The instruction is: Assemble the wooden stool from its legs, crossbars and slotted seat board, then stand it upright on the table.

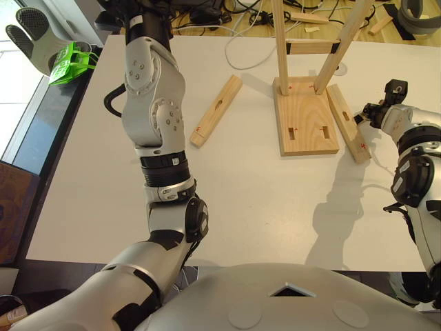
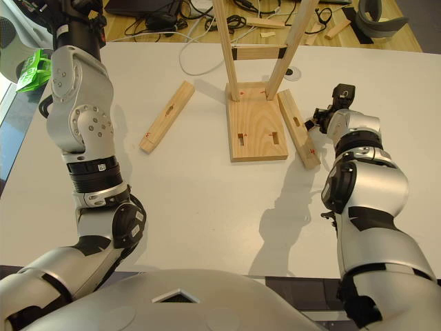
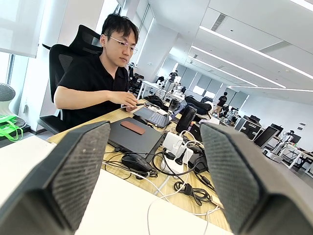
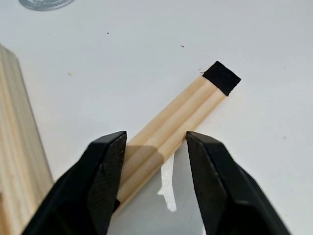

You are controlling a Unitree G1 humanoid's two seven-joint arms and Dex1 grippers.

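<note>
Wooden crossbar (image 4: 182,116), one end hidden, lies between parted right jaws; left jaws gape empty.

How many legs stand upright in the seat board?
2. One leg stands at the seat board's far-left corner, the other leg leans at its far-right corner; a crossbar joins them.

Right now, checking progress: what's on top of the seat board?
On the seat board, two legs stand, joined by a crossbar; two near slots lie open. Leg ends inside are hidden.
</note>
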